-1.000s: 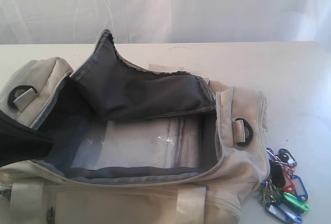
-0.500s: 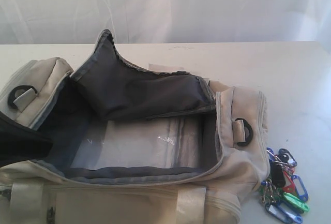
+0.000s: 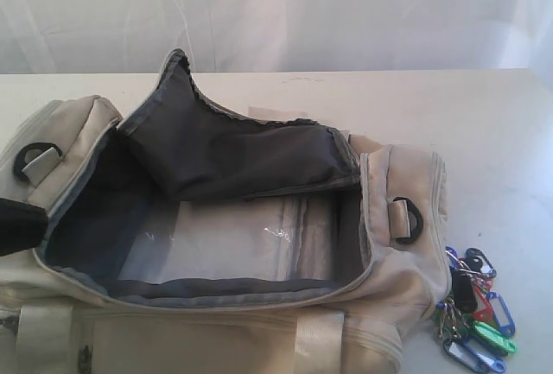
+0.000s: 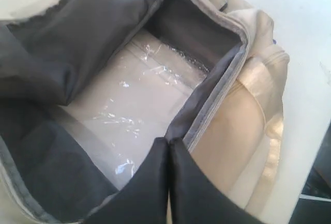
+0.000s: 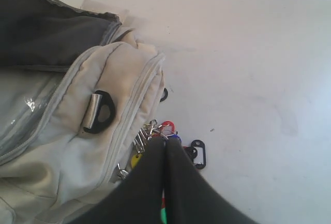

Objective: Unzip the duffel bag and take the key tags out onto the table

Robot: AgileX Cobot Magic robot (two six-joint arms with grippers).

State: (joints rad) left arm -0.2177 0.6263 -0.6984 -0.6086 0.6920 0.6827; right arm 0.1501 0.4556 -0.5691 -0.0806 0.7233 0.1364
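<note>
The duffel bag (image 3: 216, 339) is laid lengthwise on the table (image 3: 484, 123) with its top opening fully unzipped; the top flap (image 3: 242, 154) is folded back towards the far side, so that its dark grey lining is exposed. A clear plastic sheet (image 3: 225, 244) is seen covering the pale base inside the bag; the interior walls are dark grey. A black D-ring (image 3: 406, 218) is fitted to the right end panel; a second D-ring (image 3: 34, 156) is fitted to the left end panel. A webbing handle (image 3: 318, 339) is sewn across the near side.

The key tags (image 3: 475, 309) are located outside the bag, on the table, just beside the bag's right end; green, blue, red and black tags on metal rings can be distinguished.

The left gripper (image 4: 168, 144) is positioned over the open compartment, at the bag's left end; its two dark fingers are pressed flat against each other, so the claw is closed. In the exterior view only a dark part of it is visible at the left edge.

The right gripper (image 5: 164, 142) is held above the key tags, which are partly hidden by it in the right wrist view; its fingers are likewise pressed together, closed; it is not shown in the exterior view.
</note>
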